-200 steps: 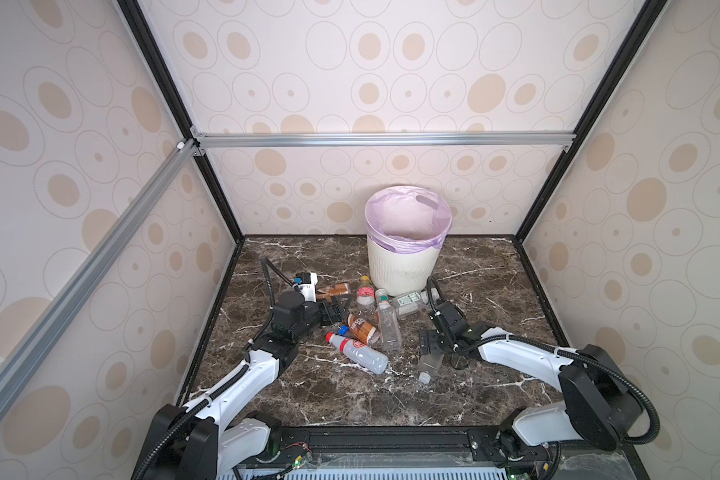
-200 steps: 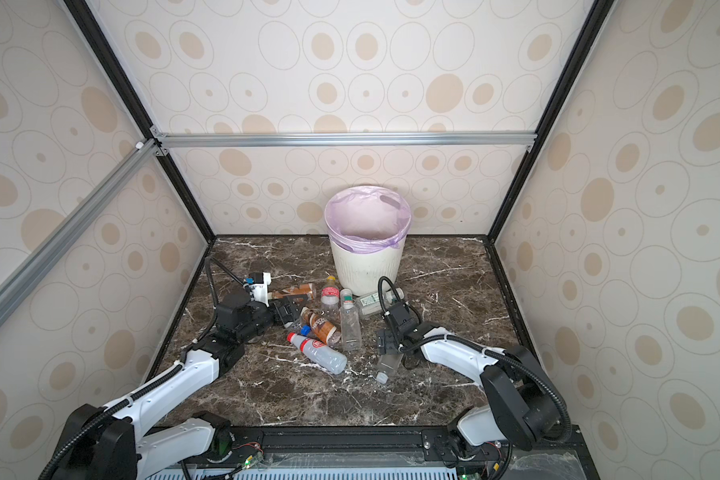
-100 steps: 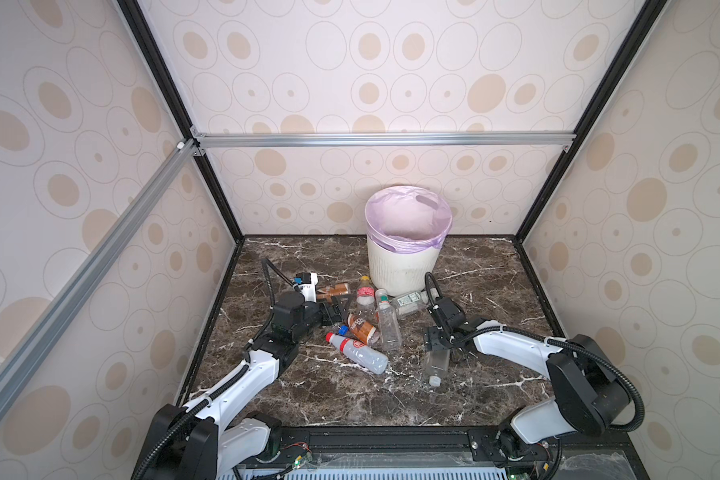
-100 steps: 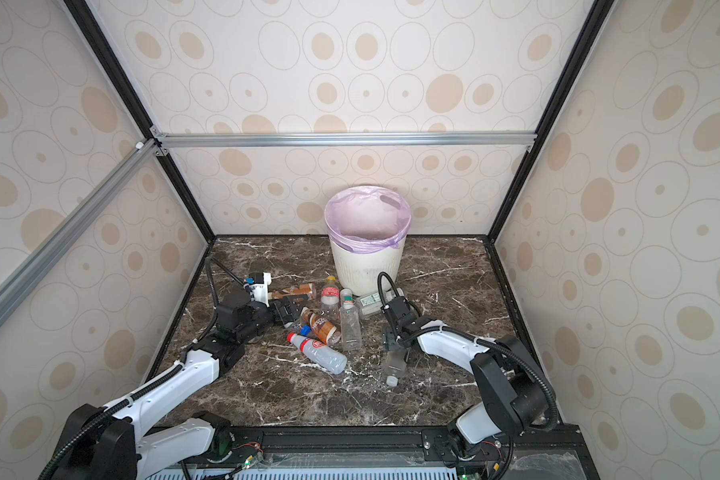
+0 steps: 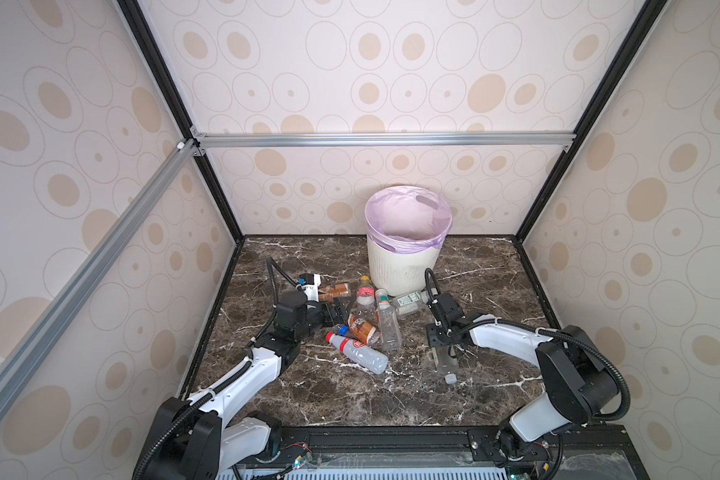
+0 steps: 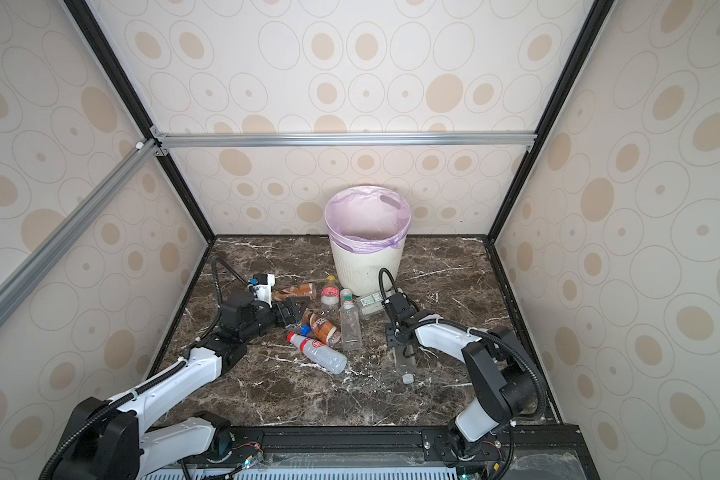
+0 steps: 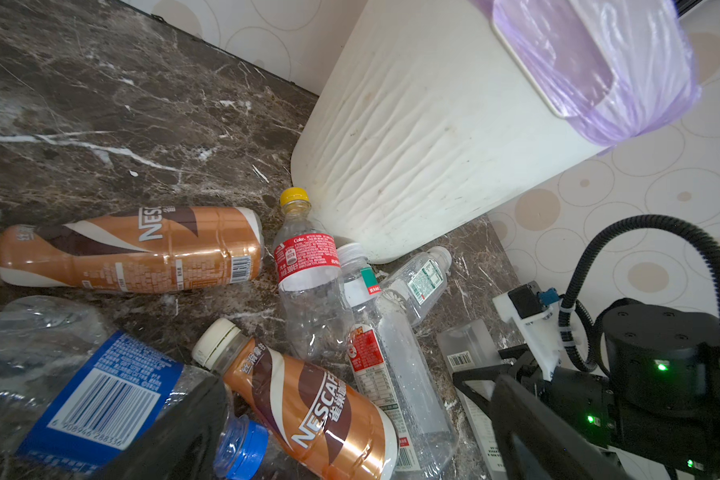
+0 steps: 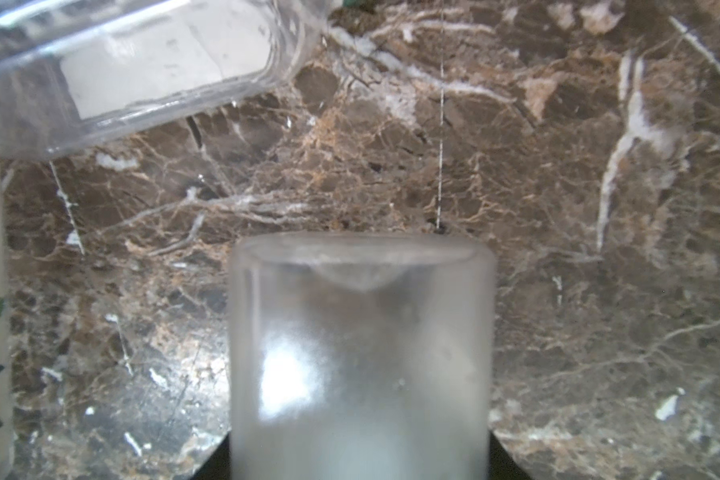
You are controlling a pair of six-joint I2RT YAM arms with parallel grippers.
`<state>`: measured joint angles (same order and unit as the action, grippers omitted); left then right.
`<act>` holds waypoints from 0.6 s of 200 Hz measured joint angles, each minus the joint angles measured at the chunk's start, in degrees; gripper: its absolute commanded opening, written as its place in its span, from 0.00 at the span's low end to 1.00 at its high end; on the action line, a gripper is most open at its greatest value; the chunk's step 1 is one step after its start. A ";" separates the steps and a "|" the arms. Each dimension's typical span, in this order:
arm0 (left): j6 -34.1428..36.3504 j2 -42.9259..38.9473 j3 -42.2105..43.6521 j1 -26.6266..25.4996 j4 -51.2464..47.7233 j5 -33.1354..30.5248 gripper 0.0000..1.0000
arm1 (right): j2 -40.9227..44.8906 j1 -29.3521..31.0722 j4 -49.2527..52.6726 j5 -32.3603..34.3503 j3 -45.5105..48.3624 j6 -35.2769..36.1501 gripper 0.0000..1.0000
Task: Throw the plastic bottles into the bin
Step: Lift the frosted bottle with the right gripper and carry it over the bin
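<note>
The bin [image 5: 400, 272], off-white with a lilac liner, stands at the back middle in both top views. Several plastic bottles lie in a pile before it: two brown-orange ones [image 5: 334, 291] [image 7: 308, 407], a red-labelled one with a yellow cap [image 5: 365, 296], a clear one [image 5: 389, 326] and a red-capped one [image 5: 358, 352]. My left gripper [image 5: 338, 312] is open at the pile's left edge, its fingers either side of a brown-orange bottle. My right gripper [image 5: 443, 353] is closing on a frosted clear bottle [image 5: 447, 366] [image 8: 362, 332] lying right of the pile.
A crushed blue-labelled bottle [image 7: 80, 386] lies beside my left finger. A green-labelled clear bottle [image 5: 408, 299] rests against the foot of the bin, close to my right wrist. Patterned walls and black frame posts close in the marble table [image 5: 495, 291].
My right gripper has come down over the frosted clear bottle and is closing on it; the bottle has turned slightly. The left arm has not moved.
</note>
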<state>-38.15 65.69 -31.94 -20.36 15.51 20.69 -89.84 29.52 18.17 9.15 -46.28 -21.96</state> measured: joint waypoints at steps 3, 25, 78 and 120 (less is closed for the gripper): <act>0.00 0.00 -0.15 0.00 -0.20 0.09 0.99 | -0.02 -0.04 -0.02 -0.13 -0.02 -0.02 0.52; 0.00 0.00 -1.11 0.00 -1.25 1.31 0.99 | -0.61 -0.72 0.28 -1.07 -0.94 -0.13 0.52; -0.98 0.09 -1.44 -0.07 -1.66 5.07 0.99 | -0.94 -1.86 1.53 -1.99 -2.99 -1.18 0.51; -2.19 1.42 -3.02 -0.33 -1.84 8.37 0.99 | 2.12 -1.90 2.58 -1.95 -3.30 -3.28 0.51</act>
<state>-40.34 67.11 -34.96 -20.69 13.67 29.06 -87.72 27.62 20.75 7.20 -49.58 -25.23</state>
